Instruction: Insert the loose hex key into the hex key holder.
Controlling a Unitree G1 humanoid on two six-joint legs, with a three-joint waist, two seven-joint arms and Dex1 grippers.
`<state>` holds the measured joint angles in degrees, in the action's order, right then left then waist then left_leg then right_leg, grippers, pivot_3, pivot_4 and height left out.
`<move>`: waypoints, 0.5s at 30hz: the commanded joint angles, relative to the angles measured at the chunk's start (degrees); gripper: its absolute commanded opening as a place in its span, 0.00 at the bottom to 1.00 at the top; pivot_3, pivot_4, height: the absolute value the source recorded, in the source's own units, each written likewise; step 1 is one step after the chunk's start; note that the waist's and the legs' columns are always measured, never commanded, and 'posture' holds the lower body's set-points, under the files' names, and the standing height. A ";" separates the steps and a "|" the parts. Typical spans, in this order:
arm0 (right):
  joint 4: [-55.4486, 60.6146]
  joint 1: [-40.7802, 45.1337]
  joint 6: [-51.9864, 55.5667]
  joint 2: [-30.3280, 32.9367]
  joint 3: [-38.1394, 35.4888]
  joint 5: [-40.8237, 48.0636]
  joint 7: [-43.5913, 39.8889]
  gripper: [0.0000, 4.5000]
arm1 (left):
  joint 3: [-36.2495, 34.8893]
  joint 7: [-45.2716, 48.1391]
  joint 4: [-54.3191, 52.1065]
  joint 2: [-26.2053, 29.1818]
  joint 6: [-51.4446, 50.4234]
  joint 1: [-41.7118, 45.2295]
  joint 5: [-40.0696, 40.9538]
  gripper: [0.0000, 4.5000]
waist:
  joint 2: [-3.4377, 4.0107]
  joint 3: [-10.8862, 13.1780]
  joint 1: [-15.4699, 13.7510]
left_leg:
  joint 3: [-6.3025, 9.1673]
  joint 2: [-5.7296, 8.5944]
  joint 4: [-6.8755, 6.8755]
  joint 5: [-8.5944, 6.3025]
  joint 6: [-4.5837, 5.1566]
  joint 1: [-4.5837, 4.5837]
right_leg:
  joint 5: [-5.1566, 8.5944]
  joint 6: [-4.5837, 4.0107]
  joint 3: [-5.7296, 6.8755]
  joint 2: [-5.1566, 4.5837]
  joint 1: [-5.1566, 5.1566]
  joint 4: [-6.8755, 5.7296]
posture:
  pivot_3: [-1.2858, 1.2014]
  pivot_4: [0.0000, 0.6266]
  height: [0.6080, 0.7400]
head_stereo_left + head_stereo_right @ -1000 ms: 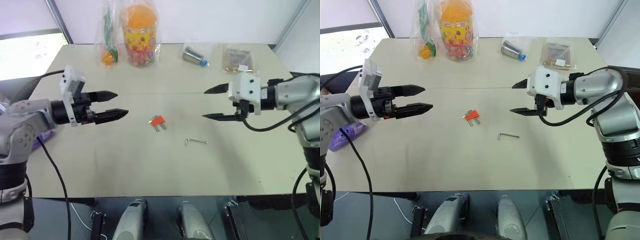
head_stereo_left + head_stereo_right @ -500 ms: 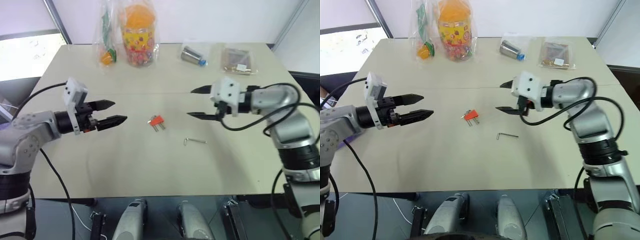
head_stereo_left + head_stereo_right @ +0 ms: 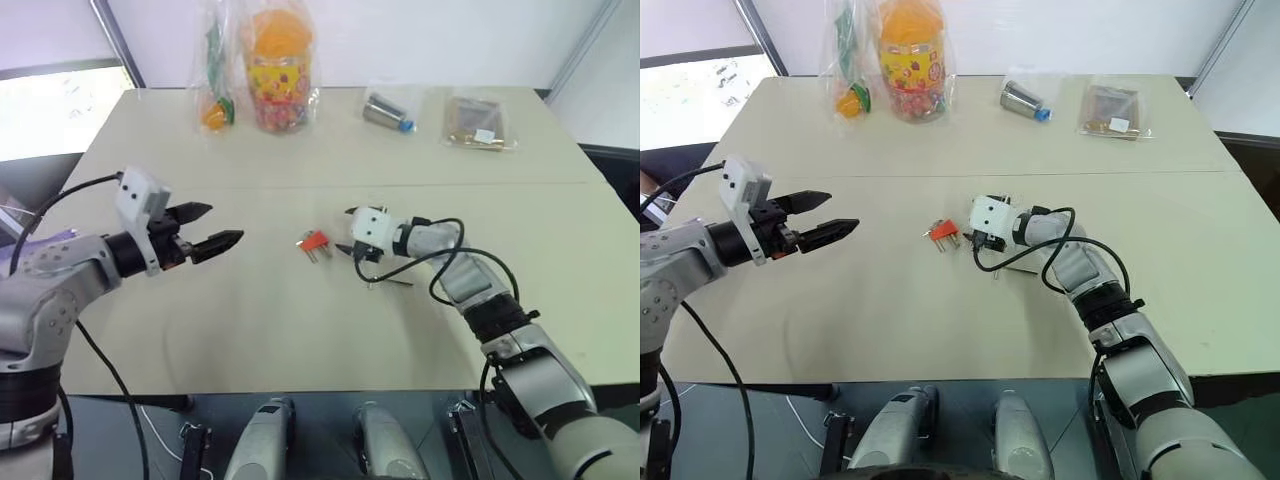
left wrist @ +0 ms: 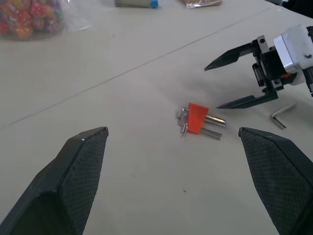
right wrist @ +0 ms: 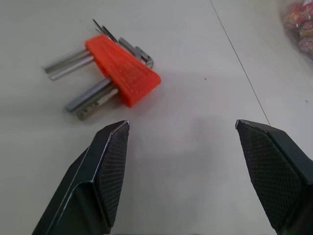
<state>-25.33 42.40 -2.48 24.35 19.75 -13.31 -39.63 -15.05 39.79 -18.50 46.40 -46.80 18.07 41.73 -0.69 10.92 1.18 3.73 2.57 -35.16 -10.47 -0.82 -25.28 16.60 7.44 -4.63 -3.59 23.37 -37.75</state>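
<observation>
worktop point(image 3: 300, 330), pale and broad, carries everything: bagged snacks point(image 3: 262, 62) along the far edge, then the two arms, then the small parts at the centre. left hand point(image 3: 215, 228) hovers off to the left with its fingers spread wide and empty, pointing toward the middle. right hand point(image 4: 234, 78) is low over the centre, fingers apart at a fair width and holding nothing, its tips just beside the hex key holder point(image 3: 315, 241). the holder lies flat, a red-orange block with short silver keys sticking out of it. the loose hex key point(image 4: 283, 114) lies on the worktop close by, under and behind the right wrist, apart from the holder.

judging from this, the step in hand is the first pickup, and neither part is gripped yet. to do it well, the right hand should settle which piece it takes; it seems aimed at the holder, so the fingers ought to straddle the block's sides, not the protruding keys, and close squarely so it does not skid.

the right wrist view shows the holder's keys fanned out on two sides of the block point(image 5: 122, 68), detail lost in the head views. the left wrist view shows the loose key's bent end and both right fingers open in profile.
</observation>
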 commanded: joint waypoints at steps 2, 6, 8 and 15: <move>0.06 1.51 -1.79 -1.92 0.07 -1.33 1.85 0.80 | -2.30 -0.98 -2.67 -0.29 1.18 -0.61 0.10 0.99 | 0.00 0.00 0.01 | 0.00 0.00 -0.01 0.01 -0.02 0.01 | 0.00 0.00 0.00 0.00 0.02 -0.08 | 0.52 0.24 1.00; 1.19 0.52 -1.00 -3.39 0.57 -1.43 1.06 0.80 | -2.36 -1.52 -3.21 -0.47 1.18 -1.03 0.16 0.99 | 0.00 0.00 0.04 | 0.00 0.00 -0.02 0.04 -0.06 0.04 | 0.00 -0.01 0.02 0.01 0.04 -0.21 | 0.52 0.24 1.00; 2.22 0.00 -0.15 -4.09 0.58 -1.07 0.42 0.80 | -2.38 -1.73 -3.32 -0.47 1.23 -1.14 0.20 0.99 | 0.00 0.00 0.05 | 0.00 0.00 -0.03 0.04 -0.07 0.05 | 0.00 -0.01 0.02 0.01 0.04 -0.22 | 0.52 0.24 1.00; 5.59 -1.49 3.94 -6.61 0.92 -0.17 -1.57 0.80 | -2.43 -2.28 -3.82 -0.76 1.42 -1.55 0.23 0.99 | 0.00 0.00 0.04 | 0.03 0.00 -0.03 0.04 -0.07 0.05 | 0.00 -0.01 0.05 0.01 0.05 -0.24 | 0.52 0.24 1.00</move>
<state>-22.40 40.90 0.88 18.33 20.79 -14.30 -40.79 -15.06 37.93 -20.44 45.82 -46.68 16.51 41.76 -0.69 10.92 1.22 3.76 2.57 -35.19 -10.42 -0.89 -25.23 16.60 7.43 -4.58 -3.57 23.41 -37.99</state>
